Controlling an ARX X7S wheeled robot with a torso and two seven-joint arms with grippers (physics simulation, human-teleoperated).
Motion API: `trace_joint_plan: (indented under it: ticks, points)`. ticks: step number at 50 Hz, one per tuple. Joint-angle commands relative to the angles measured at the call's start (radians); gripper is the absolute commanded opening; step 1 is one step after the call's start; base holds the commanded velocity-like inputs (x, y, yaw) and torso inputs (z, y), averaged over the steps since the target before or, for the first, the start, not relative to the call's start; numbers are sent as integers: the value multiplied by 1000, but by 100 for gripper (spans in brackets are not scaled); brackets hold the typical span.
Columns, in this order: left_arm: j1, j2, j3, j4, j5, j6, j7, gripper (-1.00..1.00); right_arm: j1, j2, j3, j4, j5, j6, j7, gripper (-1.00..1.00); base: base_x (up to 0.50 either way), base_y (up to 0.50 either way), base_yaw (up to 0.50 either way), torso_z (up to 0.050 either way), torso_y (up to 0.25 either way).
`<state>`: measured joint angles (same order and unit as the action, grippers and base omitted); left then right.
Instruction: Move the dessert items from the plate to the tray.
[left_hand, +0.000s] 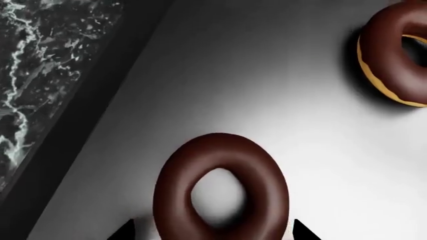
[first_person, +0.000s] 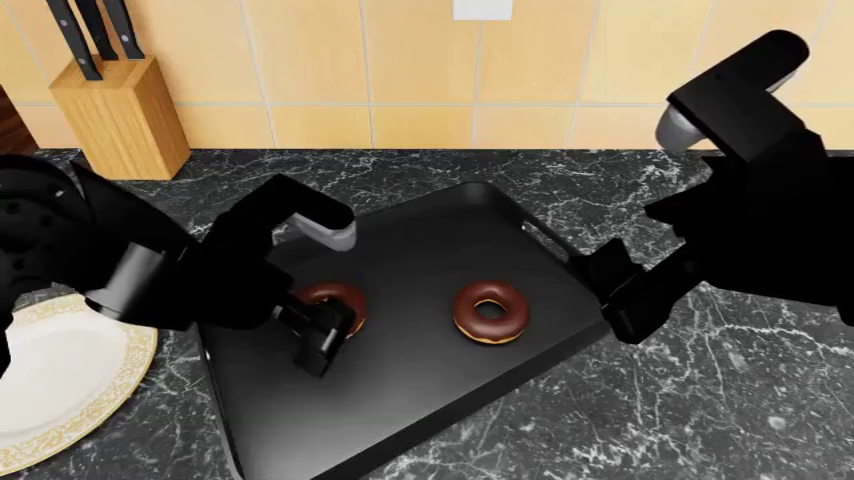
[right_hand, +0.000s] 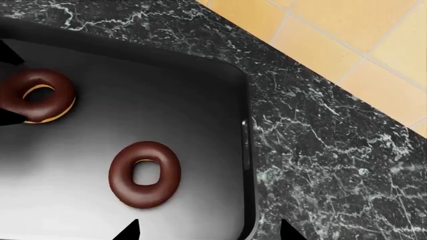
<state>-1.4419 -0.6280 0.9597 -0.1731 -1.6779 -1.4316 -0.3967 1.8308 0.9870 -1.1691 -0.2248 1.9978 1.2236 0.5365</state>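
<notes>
Both chocolate-glazed ring donuts lie on the glossy black tray (first_person: 400, 400). One donut (first_person: 342, 297) is at the tray's left part, the other donut (first_person: 491, 312) near its middle. My left gripper (first_person: 326, 328) is open and low over the left donut (left_hand: 220, 187); its fingertips (left_hand: 127, 231) stand on either side with small gaps, not touching. The second donut (left_hand: 393, 55) shows farther off. My right gripper (first_person: 617, 295) is open and empty over the tray's right rim. In the right wrist view both donuts (right_hand: 145, 173) (right_hand: 37, 95) lie on the tray floor (right_hand: 167, 90).
A white gold-rimmed plate (first_person: 54, 390) lies empty on the black marble counter (first_person: 721, 400), left of the tray. A wooden knife block (first_person: 120, 110) stands at the back left against the tan tiled wall (first_person: 400, 70).
</notes>
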Motion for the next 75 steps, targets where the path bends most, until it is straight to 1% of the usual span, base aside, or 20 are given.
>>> trace_joint_plan:
  ticks: [1,9,13,24,35,42,53,63,68,75]
  points:
    - [-1,-37,-17,51,-53,24,-63,100,-1,5,1,-2,2,-4,0,100,0,0,0,0,0]
    - [-1,-92,-54,132,-139,53,-132,100,-8,15,6,-16,7,-17,2,100,0,0,0,0,0]
    - [22,-137,-103,235,-157,105,-142,100,-25,43,19,-56,15,-50,14,100,0,0,0,0,0]
    - [141,-269,-256,519,-220,287,-145,100,-74,152,72,-209,48,-154,20,100,0,0,0,0,0]
    - [292,-387,-373,731,-230,459,-163,100,-115,281,132,-347,70,-285,24,100,0,0,0,0,0]
    - [342,-444,-435,812,-243,536,-163,100,-135,362,162,-414,67,-348,-16,100,0,0,0,0,0]
    - [443,-522,-524,881,-215,648,-123,100,-160,451,188,-514,62,-454,-17,100,0,0,0,0,0]
    - [617,-616,-636,955,-145,820,-85,100,-202,581,184,-597,3,-621,-47,100,0,0,0,0,0]
    - [689,-653,-678,976,-125,887,-71,100,-196,584,194,-611,14,-657,-8,100,0,0,0,0,0]
    - [752,-707,-739,1001,-130,966,-68,100,-183,584,213,-611,33,-674,23,100,0,0,0,0,0]
